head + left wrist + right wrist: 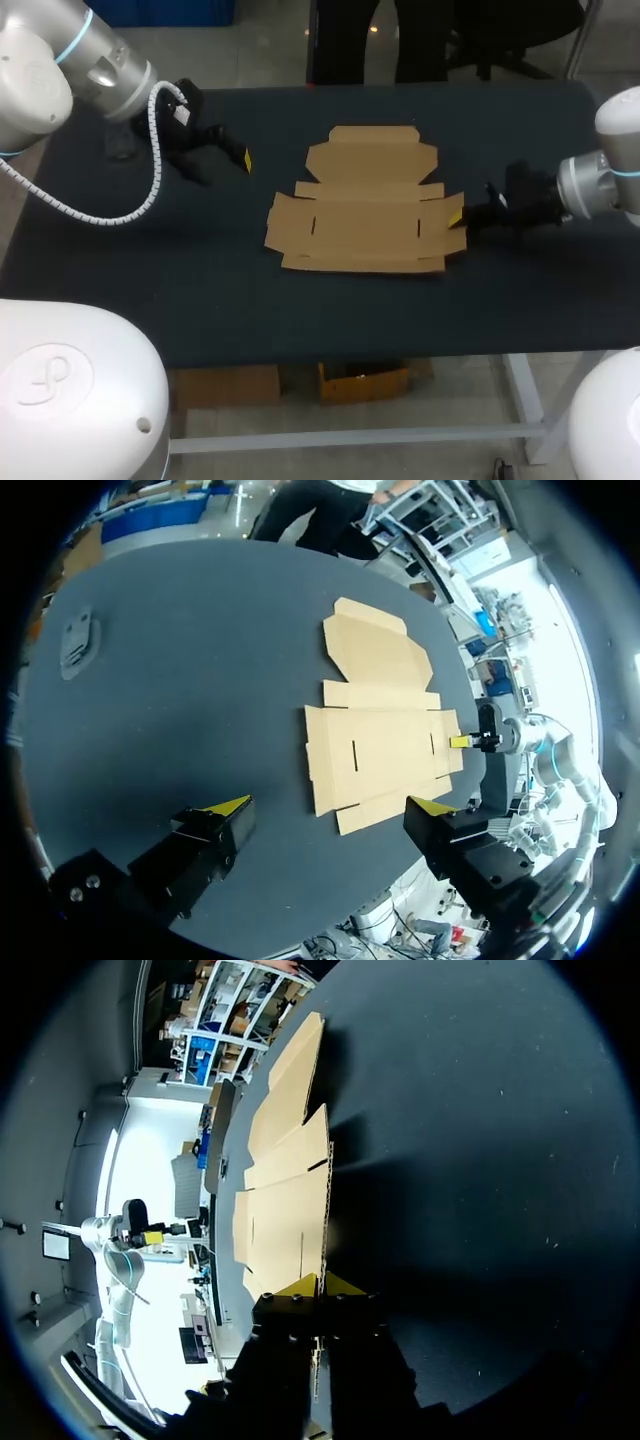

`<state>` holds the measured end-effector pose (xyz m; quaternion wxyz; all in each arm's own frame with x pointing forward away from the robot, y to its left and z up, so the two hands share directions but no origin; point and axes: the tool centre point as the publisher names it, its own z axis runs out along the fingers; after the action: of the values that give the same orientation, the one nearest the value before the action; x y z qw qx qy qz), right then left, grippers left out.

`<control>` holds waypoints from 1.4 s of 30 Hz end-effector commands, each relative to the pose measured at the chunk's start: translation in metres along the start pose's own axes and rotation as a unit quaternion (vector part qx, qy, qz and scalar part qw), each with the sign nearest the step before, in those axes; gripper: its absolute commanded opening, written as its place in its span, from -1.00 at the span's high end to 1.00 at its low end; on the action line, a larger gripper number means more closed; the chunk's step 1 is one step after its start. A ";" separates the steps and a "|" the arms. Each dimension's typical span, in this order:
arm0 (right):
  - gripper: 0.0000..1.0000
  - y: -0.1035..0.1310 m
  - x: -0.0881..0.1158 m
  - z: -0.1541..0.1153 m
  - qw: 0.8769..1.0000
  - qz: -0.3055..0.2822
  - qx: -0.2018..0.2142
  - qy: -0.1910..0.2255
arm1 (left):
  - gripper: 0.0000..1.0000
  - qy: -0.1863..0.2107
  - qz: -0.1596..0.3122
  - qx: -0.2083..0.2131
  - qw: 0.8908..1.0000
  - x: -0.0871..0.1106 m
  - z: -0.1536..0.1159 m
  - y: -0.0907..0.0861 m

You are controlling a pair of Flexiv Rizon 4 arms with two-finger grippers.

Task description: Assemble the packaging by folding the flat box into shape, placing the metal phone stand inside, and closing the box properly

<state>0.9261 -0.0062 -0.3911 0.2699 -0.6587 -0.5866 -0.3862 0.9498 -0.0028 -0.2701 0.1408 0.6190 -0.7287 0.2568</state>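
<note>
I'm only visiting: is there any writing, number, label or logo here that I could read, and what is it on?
There are no readable words or numbers in any view.
The flat box is plain brown cardboard with no print showing.
The white robot base has one embossed curly emblem, which is a symbol and not letters.

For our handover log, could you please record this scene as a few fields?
Box: flat box, unfolded, mid-table
Left end effector: open, empty, apart from the box
Right end effector: closed on the edge of the box's side flap
Phone stand: grey piece, likely it, lying apart from the box
Progress: no fold made yet
</note>
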 end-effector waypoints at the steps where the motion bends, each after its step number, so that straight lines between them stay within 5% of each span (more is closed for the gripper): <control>1: 1.00 -0.008 0.001 -0.003 1.000 -0.004 0.000 0.004 | -1.00 -0.009 -0.011 0.035 0.999 0.003 -0.004 0.018; 24: 1.00 -0.048 0.007 -0.009 0.998 -0.025 0.045 0.021 | -1.00 -0.008 -0.016 0.031 0.999 0.005 0.001 0.022; 42: 1.00 -0.062 0.001 -0.013 0.999 -0.021 0.039 0.011 | -1.00 -0.010 -0.013 0.031 0.999 0.008 0.001 0.024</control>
<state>0.8668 -0.0050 -0.3909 0.2968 -0.6302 -0.6126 -0.3736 0.9267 -0.0066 -0.2727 0.1200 0.6337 -0.7139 0.2727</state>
